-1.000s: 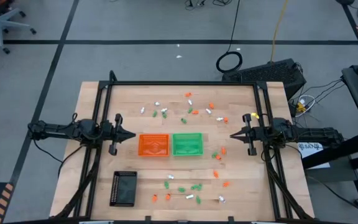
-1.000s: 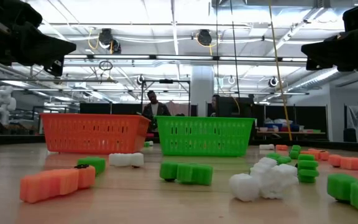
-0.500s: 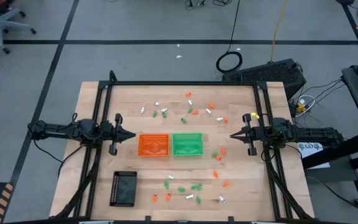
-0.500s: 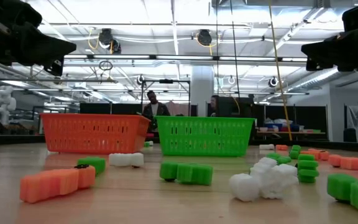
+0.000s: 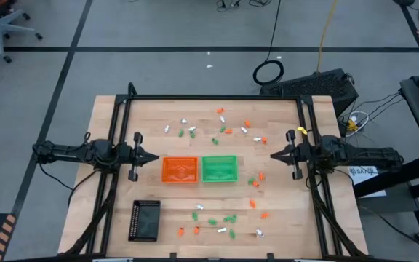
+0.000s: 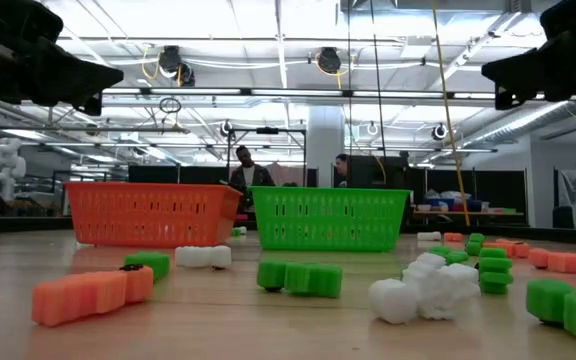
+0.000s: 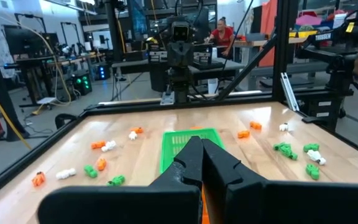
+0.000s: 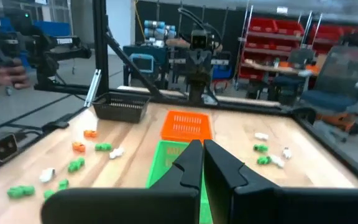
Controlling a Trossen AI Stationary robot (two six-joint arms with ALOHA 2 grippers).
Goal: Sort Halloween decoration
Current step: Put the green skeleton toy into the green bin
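The Halloween decoration lies loose on the wooden table as small orange, green and white pieces: a far group, a near group and a few by the green tray's right side. In the low view they rest flat on the wood. An orange tray and a green tray stand side by side mid-table. My left gripper hovers shut at the table's left, pointing level at the orange tray. My right gripper hovers shut at the right, pointing level at the green tray.
A black rectangular tray lies near the front left corner. A black frame runs around the table's far, left and right sides. People show in the room beyond the table.
My right gripper has risen a little above the table and rolled slightly, staying shut. The trays and the pieces lie where they were.
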